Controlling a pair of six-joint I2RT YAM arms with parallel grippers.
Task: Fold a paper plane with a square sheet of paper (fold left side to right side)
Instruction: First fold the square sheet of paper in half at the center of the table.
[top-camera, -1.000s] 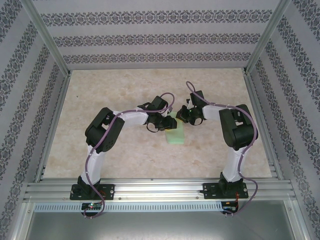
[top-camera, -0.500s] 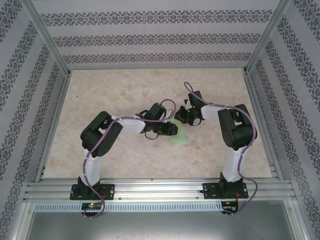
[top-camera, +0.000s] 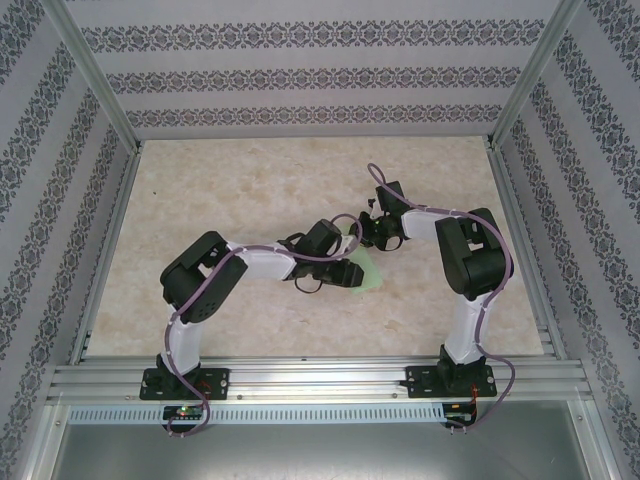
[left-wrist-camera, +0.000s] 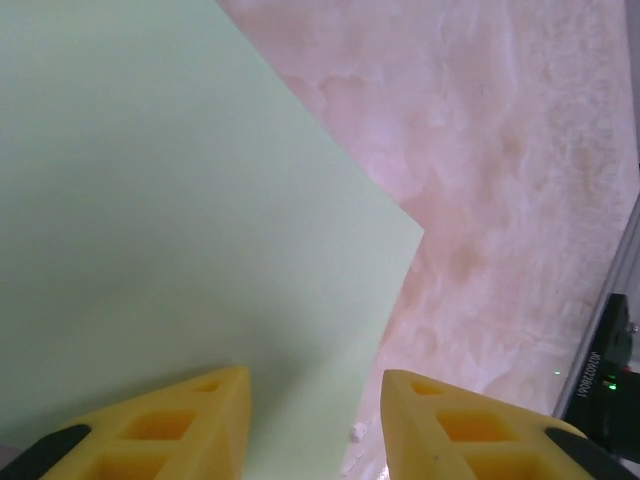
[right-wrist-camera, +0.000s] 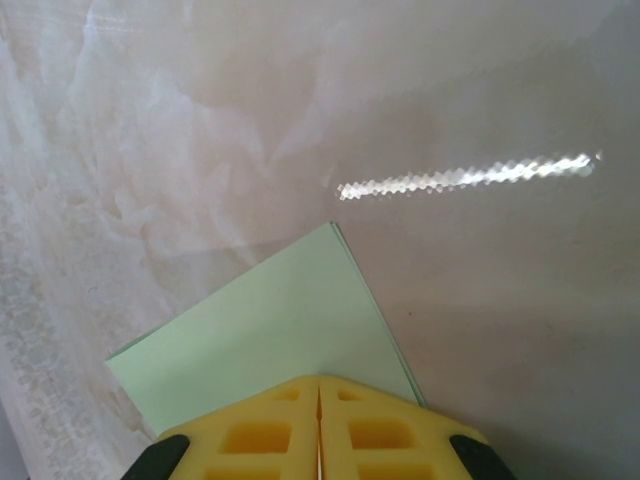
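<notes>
**A:** Overhead view?

**B:** Pale mint-green sheet of thin paper (top-camera: 368, 270) lies just right of the middle of the beige marbled table (top-camera: 250, 180). The left gripper (top-camera: 350, 272) is over its left side and the right gripper (top-camera: 362, 238) is at its far corner. Jaws unreadable from here.

**A:** Wrist cameras?

**B:** Left wrist: yellow fingers (left-wrist-camera: 170, 420) stand narrowly apart, with the sheet's edge running through the gap. One corner juts out. Right wrist: fingers (right-wrist-camera: 260, 430) are pressed together, tips on the sheet. Doubled edge at its corner. Paper unmarked.
</notes>
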